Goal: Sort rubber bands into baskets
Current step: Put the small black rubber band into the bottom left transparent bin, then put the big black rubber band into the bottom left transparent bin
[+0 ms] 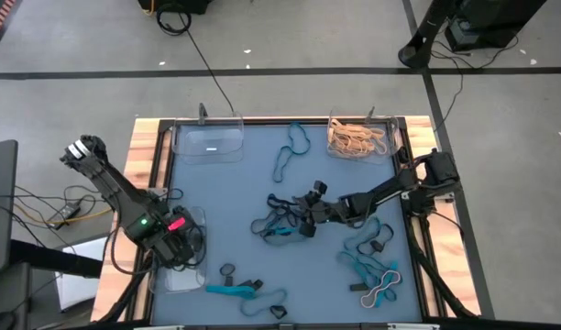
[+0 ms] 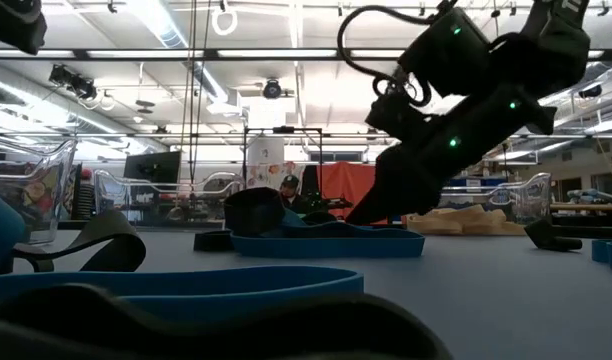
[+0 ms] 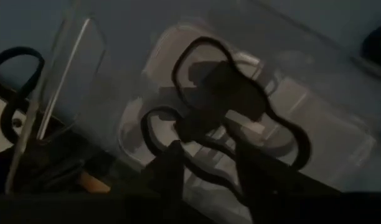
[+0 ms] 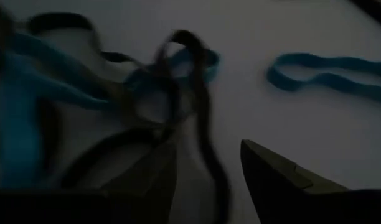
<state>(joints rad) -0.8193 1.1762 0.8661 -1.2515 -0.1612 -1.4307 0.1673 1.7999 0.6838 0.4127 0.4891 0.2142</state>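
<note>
Blue matting covers the table where both arms are at work. Over the near-left basket the left gripper points down with its fingers apart and nothing between them, and black rubber bands lie on the clear floor just beyond the tips, which suits black loops being gathered in that tray. Mid-table, the right gripper is low over a tangle of black and teal bands, jaws spread with a dark strand running between them but not yet pinched, likely lining up to draw one loop free of the knot. Farther out, loose teal and black bands lie toward the near right and along the near edge. A single teal loop lies nearer the back. At the far edge, one basket holds tan bands, and the other far basket looks empty, so teal probably belongs there.
</note>
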